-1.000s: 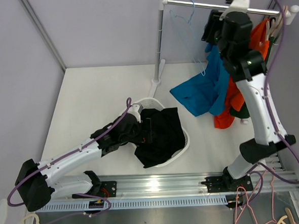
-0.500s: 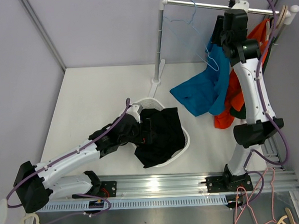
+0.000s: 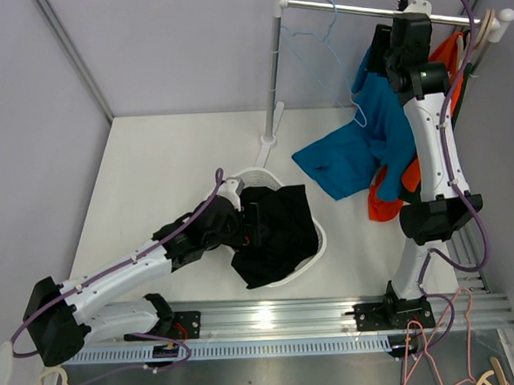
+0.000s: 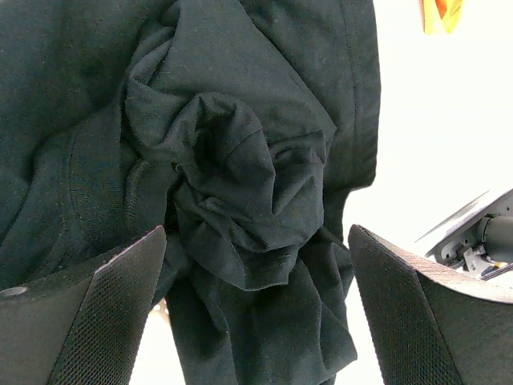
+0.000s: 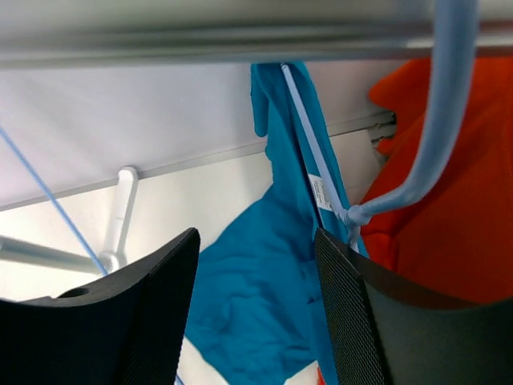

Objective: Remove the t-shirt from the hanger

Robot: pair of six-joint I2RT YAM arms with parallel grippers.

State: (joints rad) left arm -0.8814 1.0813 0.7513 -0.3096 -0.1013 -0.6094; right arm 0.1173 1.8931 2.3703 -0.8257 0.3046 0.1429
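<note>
A blue t-shirt (image 3: pixel 368 146) hangs partly off a light-blue hanger (image 3: pixel 359 108) under the rack rod (image 3: pixel 351 10), its lower part spread on the table. In the right wrist view the shirt (image 5: pixel 264 313) lies below the hanger arm (image 5: pixel 309 136), and the hanger hook (image 5: pixel 445 112) goes over the rod (image 5: pixel 240 32). My right gripper (image 3: pixel 386 49) is up by the rod, open (image 5: pixel 256 241) and holding nothing, with the shirt seen between its fingers. My left gripper (image 3: pixel 254 223) is open (image 4: pixel 256 241) over a black garment (image 4: pixel 232 184).
The black garment (image 3: pixel 272 231) fills a white basket (image 3: pixel 317 241) mid-table. Orange clothing (image 3: pixel 384 204) hangs at the rack's right end and shows in the right wrist view (image 5: pixel 449 216). An empty thin blue wire hanger (image 3: pixel 317 32) hangs further left. The rack post (image 3: pixel 274 78) stands behind.
My right arm has moved down and right by the rod, bringing the wrist close under it. The blue shirt's top has shifted slightly. The left arm has not moved.
</note>
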